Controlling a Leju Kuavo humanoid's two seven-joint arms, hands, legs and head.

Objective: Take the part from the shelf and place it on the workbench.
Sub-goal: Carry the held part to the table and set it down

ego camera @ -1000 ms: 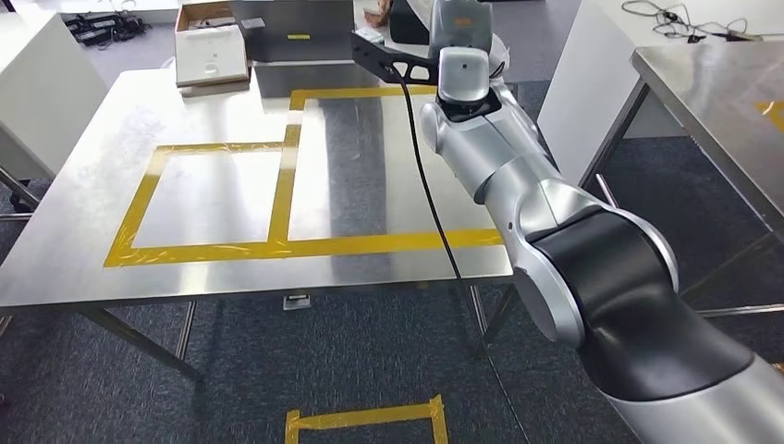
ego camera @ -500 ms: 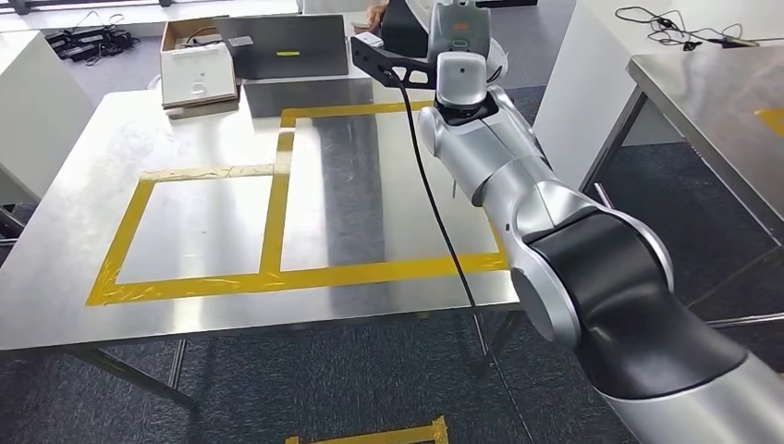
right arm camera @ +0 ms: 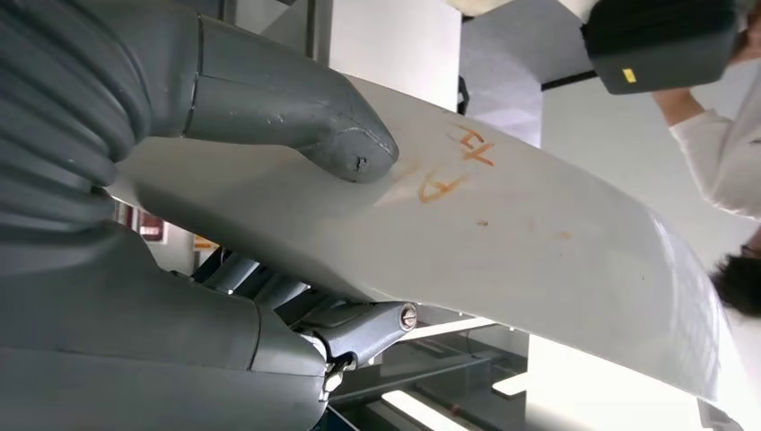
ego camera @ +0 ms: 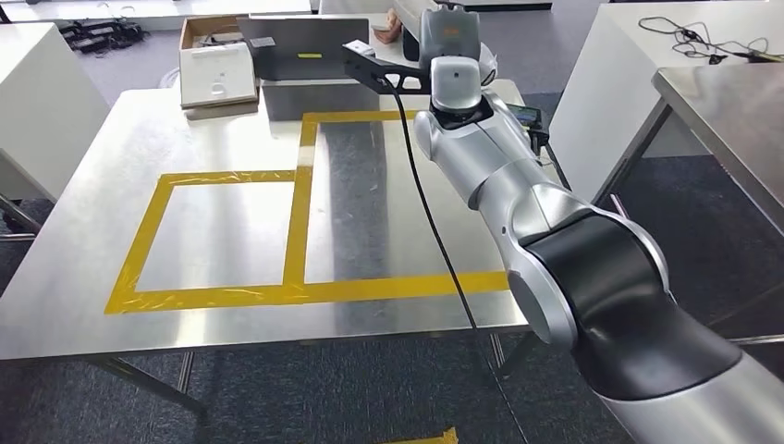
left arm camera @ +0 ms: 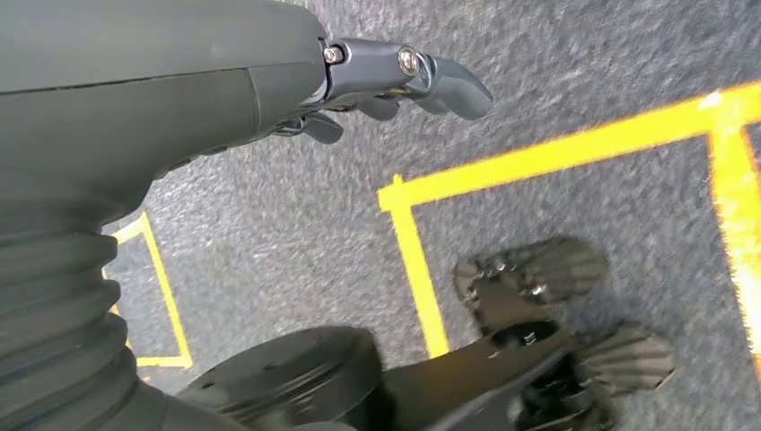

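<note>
Right hand [right arm camera: 296,224] is clamped on the part [right arm camera: 538,260]: thumb pressed on one face, fingers [right arm camera: 359,328] under the other, seen in the right wrist view. In the head view the right arm [ego camera: 518,194] reaches out over the far right side of the tabletop [ego camera: 83,231], wrist up near the far edge; the part itself is hidden behind the wrist there. So the part is in the air, held, not set down.

Step in hand, as I judge it: carry and place. To do it well, lower the arm slowly toward the yellow tape outline [ego camera: 300,208], keep the panel level, bring its flat side down first, and loosen the hold only once it rests on the steel. Keep the black cable [ego camera: 434,231] running along the arm out from under it.

Part: pale, whitish, smooth curved panel, thin-looking, with orange handwritten marks near the thumb. Likely light but slippery and wide, so it may tilt in a narrow pinch.

Left hand [left arm camera: 395,81] hangs over the carpet, holding nothing, fingers loosely apart.

A person's sleeve [right arm camera: 709,148] is beyond the part.
</note>
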